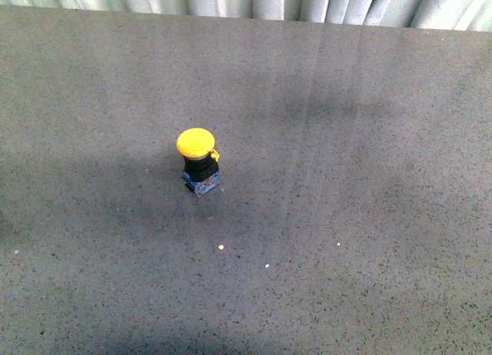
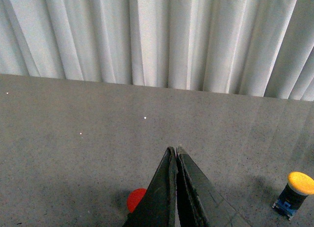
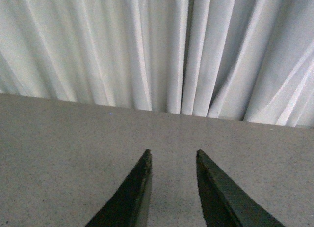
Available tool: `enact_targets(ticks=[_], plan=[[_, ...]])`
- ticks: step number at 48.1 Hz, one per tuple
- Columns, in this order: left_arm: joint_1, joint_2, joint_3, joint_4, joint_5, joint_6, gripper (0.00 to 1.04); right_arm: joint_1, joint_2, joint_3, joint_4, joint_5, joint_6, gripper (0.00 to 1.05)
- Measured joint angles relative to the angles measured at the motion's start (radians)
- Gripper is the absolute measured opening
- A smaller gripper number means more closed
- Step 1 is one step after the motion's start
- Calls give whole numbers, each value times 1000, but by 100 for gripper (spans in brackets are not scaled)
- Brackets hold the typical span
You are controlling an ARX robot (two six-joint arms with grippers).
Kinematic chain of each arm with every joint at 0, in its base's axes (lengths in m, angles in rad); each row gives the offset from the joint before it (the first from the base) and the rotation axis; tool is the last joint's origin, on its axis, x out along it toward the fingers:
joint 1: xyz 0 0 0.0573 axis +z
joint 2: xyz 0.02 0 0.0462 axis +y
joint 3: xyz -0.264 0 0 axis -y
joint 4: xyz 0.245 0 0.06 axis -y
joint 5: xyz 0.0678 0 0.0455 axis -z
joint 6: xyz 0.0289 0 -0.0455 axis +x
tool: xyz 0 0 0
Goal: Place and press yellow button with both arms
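my left gripper (image 2: 175, 149) is pressed closed on nothing, with a red thing (image 2: 134, 199) half hidden behind it. my right gripper (image 3: 172, 154) is parted and empty. the yellow button (image 1: 198, 161) stands upright near the middle of the table (image 1: 369, 240), well short of its far edge and the white curtain (image 1: 231, 0).

Grey speckled tabletop (image 1: 369, 240) below and ahead of left gripper (image 2: 175, 149) and right gripper (image 3: 172, 152). Ends at a straight far edge beyond both. Backed there by white pleated curtain (image 3: 147, 50), vertical folds, full width. Soft broad shadows (image 1: 92, 186) on surface, few tiny bright specks (image 2: 145, 118) ahead of left gripper. Even, diffuse light.
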Motion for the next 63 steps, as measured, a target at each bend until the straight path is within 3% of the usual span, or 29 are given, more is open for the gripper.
enact_targets(ticks=[9, 34, 38, 42, 46, 63], plan=[[0, 0, 0, 0, 0, 0, 1, -53, -119, -136, 15, -62, -13, 1], [0, 0, 0, 0, 0, 0, 1, -170, -454, -363, -98, -177, -14, 1], [0, 0, 0, 0, 0, 0, 1, -222, -502, -381, -130, -247, -15, 1], [0, 0, 0, 0, 0, 0, 1, -249, -535, -400, -142, -249, -14, 1], [0, 0, 0, 0, 0, 0, 1, -251, -558, -436, -122, -254, -14, 1], [0, 0, 0, 0, 0, 0, 1, -253, -784, -444, -328, -256, -14, 1]])
